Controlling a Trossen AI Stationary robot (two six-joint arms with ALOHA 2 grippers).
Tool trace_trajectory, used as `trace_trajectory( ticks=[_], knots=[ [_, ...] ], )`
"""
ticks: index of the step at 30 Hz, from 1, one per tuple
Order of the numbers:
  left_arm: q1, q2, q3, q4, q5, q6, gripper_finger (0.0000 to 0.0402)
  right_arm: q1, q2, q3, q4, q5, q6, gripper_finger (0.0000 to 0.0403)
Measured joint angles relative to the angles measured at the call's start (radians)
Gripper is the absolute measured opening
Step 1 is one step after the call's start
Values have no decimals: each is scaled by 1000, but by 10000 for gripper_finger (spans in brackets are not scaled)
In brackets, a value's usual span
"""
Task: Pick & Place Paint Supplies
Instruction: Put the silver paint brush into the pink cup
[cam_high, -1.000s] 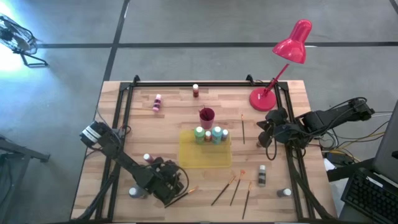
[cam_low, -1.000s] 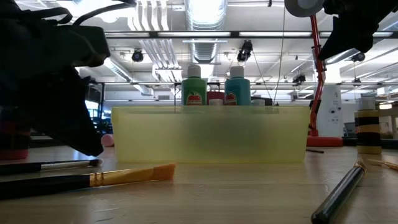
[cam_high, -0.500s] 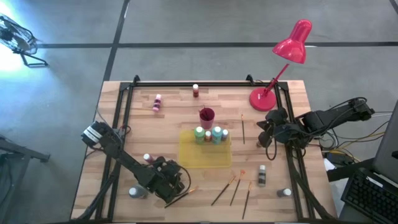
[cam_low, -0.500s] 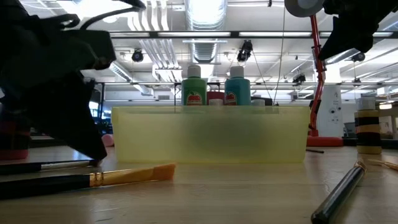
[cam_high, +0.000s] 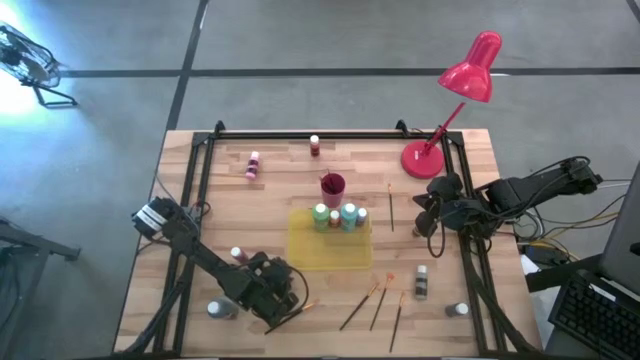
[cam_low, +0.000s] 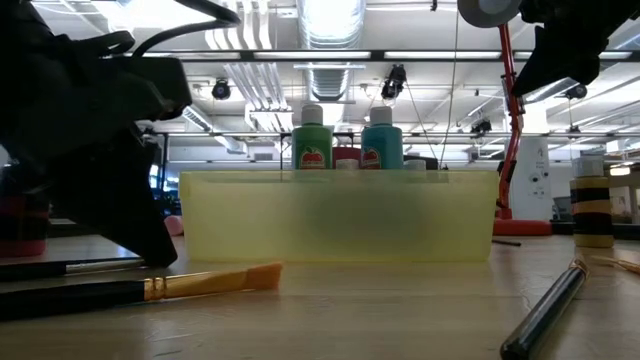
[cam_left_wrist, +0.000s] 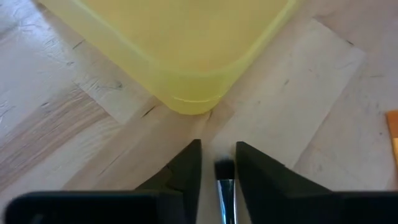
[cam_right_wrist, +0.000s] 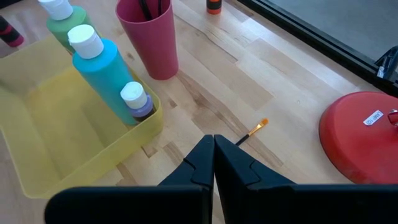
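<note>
Reaching low over the wooden table (cam_high: 200, 200) near its front-left corner, the left gripper (cam_left_wrist: 217, 167) sits just short of a corner of the translucent yellow plastic tray (cam_left_wrist: 186, 56), its 2 dark fingers (cam_left_wrist: 186, 171) set narrowly apart on either side of the ferrule end of a thin dark-handled brush (cam_left_wrist: 223, 180); whether they actually pinch it cannot be told. From above, that gripper (cam_high: 272, 290) lies beside an orange-tipped brush (cam_high: 292, 312) and close to a small white-capped bottle (cam_high: 238, 256). The right gripper (cam_right_wrist: 214, 149), jaws pressed together and empty, hovers by the right edge near the red desk lamp (cam_high: 455, 100). Inside the tray stand a green paint bottle (cam_high: 320, 214) and a light blue paint bottle (cam_high: 349, 213), with a smaller bottle (cam_right_wrist: 135, 99) beside them; a magenta plastic cup (cam_high: 332, 185) stands just behind the tray. 3 more dark brushes (cam_high: 375, 305) lie along the front edge, a striped bottle (cam_high: 421, 281) sits toward the front-right, a pink bottle (cam_high: 253, 163) lies toward the back-left, and a red-brown bottle (cam_high: 315, 145) rests at the back edge
</note>
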Motion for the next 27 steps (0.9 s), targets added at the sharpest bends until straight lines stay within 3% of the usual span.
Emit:
trace_trajectory(
  ticks=[6,17,27],
  knots=[
    [0,0,0,9,8,-8,11,0,0,0,0,0,0,8],
    [1,-27,-2,-1,38,-5,3,0,0,0,1,0,0,8],
    [-1,-154,-3,-5,35,50,1,0,0,0,3,0,0,8]
  ],
)
